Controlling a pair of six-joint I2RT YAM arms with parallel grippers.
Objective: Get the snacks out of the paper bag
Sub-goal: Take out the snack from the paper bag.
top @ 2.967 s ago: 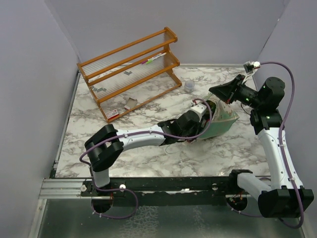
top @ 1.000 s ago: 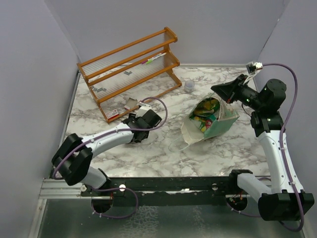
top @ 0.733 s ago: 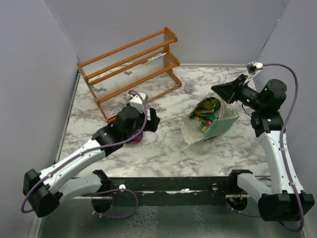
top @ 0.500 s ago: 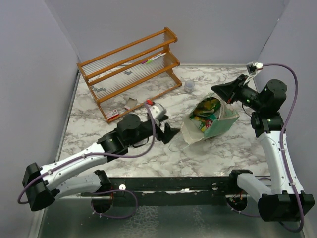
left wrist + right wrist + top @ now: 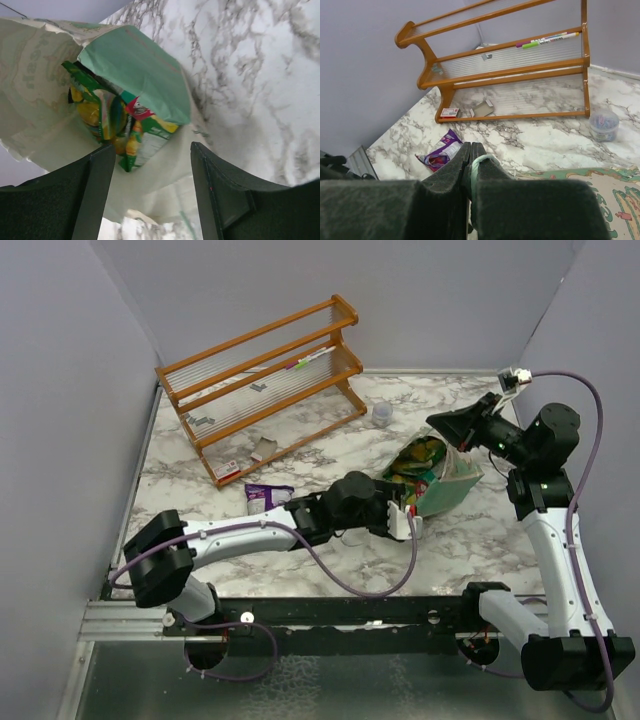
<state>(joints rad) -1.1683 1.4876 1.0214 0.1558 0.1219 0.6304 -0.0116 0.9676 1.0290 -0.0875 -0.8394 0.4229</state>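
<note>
Item — snacks [image 5: 112, 120]: shiny green-yellow packets bunched inside the paper bag [image 5: 450, 490], which is held up at a tilt, mouth facing our left jaws; these stand spread at that mouth, packets dead ahead between them, bag's long axis roughly along the reach. Our right jaws — pinched on the bag's upper rim — hold it up; one purple packet [image 5: 265, 496] lies outside, near the rack [image 5: 260, 370].

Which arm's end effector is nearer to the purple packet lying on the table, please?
Left. The left end effector is open at the mouth of the paper bag, on the side facing the purple packet; the right end effector pinches the bag's far edge.
</note>
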